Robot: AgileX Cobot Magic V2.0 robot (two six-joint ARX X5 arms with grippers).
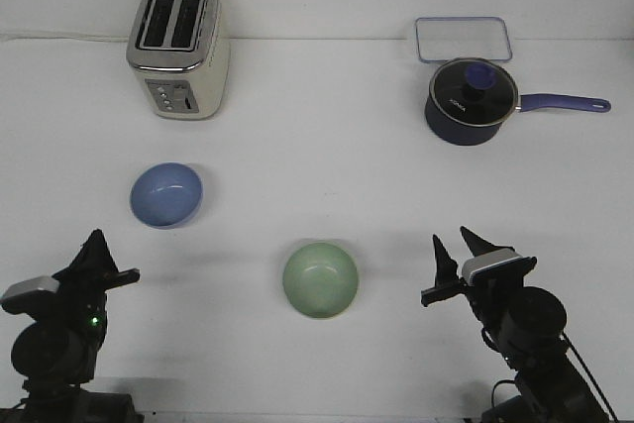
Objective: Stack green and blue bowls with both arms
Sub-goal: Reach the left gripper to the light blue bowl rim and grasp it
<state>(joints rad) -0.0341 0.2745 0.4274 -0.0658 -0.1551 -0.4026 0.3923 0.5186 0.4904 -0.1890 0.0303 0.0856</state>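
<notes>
Front view only. Looks like step 1, nothing picked yet: both bowls sit loose on the white bench (327, 136), apart from each other, neither touched.

Blue bowl (166, 194) is left of centre, below the toaster (179, 47). Green bowl (320, 279) is lower centre, between the 2 arms. Both upright, mouths up, empty as far as I can see.

Left end effector (99, 260), lower left: fingers sit close together from this angle, cannot tell if parted or closed. It holds nothing. Right end effector (458, 255), lower right: 2 pointed fingers spread with a clear gap, holding nothing.

Next move, my read: left arm goes for blue (nearest), right arm for green. Each needs a rim pinch, 1 finger inside the wall, 1 outside.

Materials: bowls are smooth, round, thin-rimmed, matte pastel, likely plastic or glazed; curved walls may slip in a pinch. Toaster is cream with chrome top, 2 slots. Upper right: dark navy saucepan (471, 102) with glass lid and long handle, plus a clear rectangular container (463, 39) behind it. All well clear of the bowls.
</notes>
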